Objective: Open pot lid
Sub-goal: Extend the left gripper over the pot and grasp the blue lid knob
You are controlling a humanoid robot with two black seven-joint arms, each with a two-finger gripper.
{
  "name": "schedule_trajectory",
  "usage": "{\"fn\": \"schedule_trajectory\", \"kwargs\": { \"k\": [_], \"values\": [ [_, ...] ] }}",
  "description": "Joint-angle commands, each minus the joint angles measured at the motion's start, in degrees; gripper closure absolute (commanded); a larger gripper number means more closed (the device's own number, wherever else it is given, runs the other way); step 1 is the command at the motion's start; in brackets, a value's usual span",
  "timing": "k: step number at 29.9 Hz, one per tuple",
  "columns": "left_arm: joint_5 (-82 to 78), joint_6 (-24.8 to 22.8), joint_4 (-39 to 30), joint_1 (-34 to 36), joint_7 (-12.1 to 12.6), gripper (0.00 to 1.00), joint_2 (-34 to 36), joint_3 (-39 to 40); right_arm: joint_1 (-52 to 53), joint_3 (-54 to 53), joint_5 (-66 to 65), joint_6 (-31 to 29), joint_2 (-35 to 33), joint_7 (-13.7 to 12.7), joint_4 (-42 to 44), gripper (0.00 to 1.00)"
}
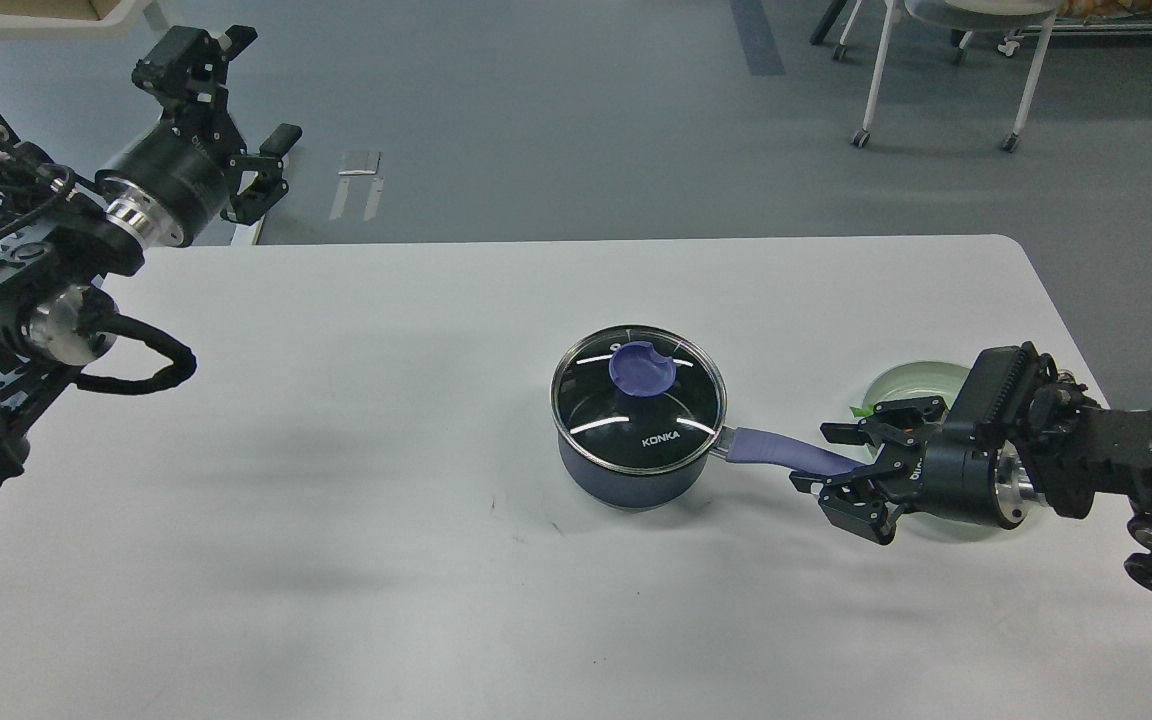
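Head view: lid [638, 395] sits on pot [636, 470]; right hand [841, 468] spread around pot handle end; left hand [236, 120] spread, raised beyond counter [336, 480].

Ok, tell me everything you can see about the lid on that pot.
The lid is round clear glass with a steel rim, a flat notched purple knob at its centre and white KONKA print near its front edge. It sits level and closed on the pot, matching its width, with the dark inside showing through. Ceiling lights glint on the glass. Neither gripper touches it.
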State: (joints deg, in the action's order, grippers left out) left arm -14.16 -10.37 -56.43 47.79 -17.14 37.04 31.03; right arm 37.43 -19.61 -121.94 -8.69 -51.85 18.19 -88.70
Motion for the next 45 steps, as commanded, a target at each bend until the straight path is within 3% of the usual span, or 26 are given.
{"fn": "schedule_trajectory", "kwargs": {
  "k": [1,6,9,13,20,24,32,36,38,45],
  "values": [
    [0.01,0.00,0.01,0.02,0.00,0.01,0.14,0.00,-0.34,0.01,0.13,-0.01,0.17,0.01,-0.06,0.42],
    [0.01,-0.09,0.01,0.02,0.09,0.01,1.02,0.00,-0.25,0.09,0.92,-0.01,0.08,0.18,-0.15,0.47],
    [0.01,-0.09,0.01,0.11,0.09,0.01,1.10,0.00,-0.08,0.09,0.92,-0.01,0.08,1.67,-0.24,0.57],
    [0.01,-0.09,0.01,0.11,0.09,0.01,1.28,0.00,0.10,0.09,0.92,-0.01,0.17,1.59,-0.15,0.71],
    [-0.08,-0.09,-0.17,0.11,0.17,0.01,1.28,0.00,0.10,0.01,1.18,-0.01,0.00,1.59,-0.06,0.72],
    [-2.26,0.00,-4.90,0.02,0.17,0.01,1.54,-0.79,0.10,0.01,1.18,-0.01,0.00,1.68,-0.06,0.73],
    [-31.93,2.72,-15.62,-0.15,-0.09,0.01,1.72,-6.06,0.27,0.09,1.18,0.08,0.00,1.76,-0.15,0.75],
    [-54.61,8.34,-23.09,-0.15,0.17,0.01,-0.21,-7.56,0.36,0.01,1.18,0.08,0.00,1.76,-0.24,0.76],
    [-63.85,10.45,-25.12,-0.07,0.96,0.01,-1.53,-8.79,0.53,0.09,1.18,0.08,0.08,1.76,-0.15,0.76],
    [-83.90,11.07,-22.67,2.57,5.62,0.03,-4.61,-15.54,0.80,0.09,1.18,0.08,0.00,1.85,-0.24,0.77]
  ]
}}
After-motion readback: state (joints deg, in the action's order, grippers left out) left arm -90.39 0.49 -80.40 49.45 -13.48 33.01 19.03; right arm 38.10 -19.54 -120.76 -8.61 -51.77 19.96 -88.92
